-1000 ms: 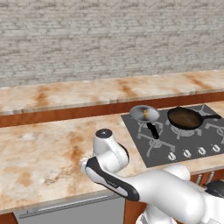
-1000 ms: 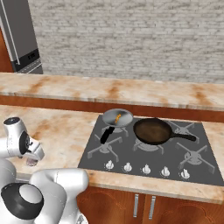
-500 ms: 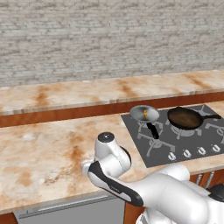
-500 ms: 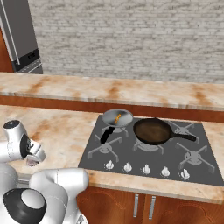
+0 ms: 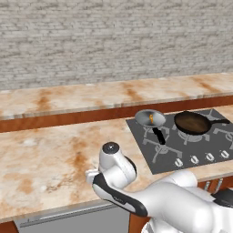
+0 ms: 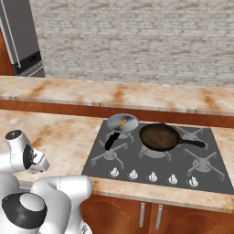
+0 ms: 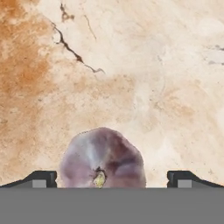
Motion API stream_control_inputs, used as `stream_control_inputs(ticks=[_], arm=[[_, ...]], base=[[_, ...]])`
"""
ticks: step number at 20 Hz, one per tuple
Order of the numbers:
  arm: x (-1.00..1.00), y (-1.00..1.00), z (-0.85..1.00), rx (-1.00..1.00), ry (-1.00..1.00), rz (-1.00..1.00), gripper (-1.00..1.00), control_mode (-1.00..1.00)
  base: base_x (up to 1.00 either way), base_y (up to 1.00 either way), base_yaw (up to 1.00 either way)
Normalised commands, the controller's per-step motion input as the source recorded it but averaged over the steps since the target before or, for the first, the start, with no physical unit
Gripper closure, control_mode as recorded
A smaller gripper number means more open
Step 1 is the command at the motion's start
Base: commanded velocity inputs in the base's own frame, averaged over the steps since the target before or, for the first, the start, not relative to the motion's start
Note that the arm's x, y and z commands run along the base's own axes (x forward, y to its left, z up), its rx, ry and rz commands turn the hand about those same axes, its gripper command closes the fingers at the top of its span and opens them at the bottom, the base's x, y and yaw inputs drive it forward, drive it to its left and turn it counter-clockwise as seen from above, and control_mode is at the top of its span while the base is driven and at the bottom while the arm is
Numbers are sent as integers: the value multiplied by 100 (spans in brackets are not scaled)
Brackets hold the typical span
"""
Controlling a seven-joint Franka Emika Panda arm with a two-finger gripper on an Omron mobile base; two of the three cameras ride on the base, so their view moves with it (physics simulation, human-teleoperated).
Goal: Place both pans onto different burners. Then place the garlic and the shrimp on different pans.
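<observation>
My gripper [image 7: 112,179] stands wide open over the tabletop [image 7: 131,65], with the garlic [image 7: 102,159] sitting between its tips (closer to one tip than the other). If I close like this, the nearer tip may nudge the round bulb and roll it out. The dark pan [image 6: 158,136] waits well off to the side.
</observation>
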Motion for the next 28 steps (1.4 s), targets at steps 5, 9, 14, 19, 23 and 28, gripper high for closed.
stream_control_inputs(ticks=[5, 9, 14, 19, 23, 28], arm=[[9, 7, -24, -3, 0, 0, 100, -100], [2, -2, 3, 0, 0, 0, 100, -100], [-13, -21, 76, 2, -2, 0, 100, -100], [-21, -13, 86, 0, 0, 0, 100, -100], [-36, -19, 83, 0, 4, 0, 100, -100], [-28, -7, 67, 0, 10, 0, 100, -100]], base=[[0, 0, 0], [0, 0, 0], [0, 0, 0], [0, 0, 0], [0, 0, 0], [0, 0, 0]])
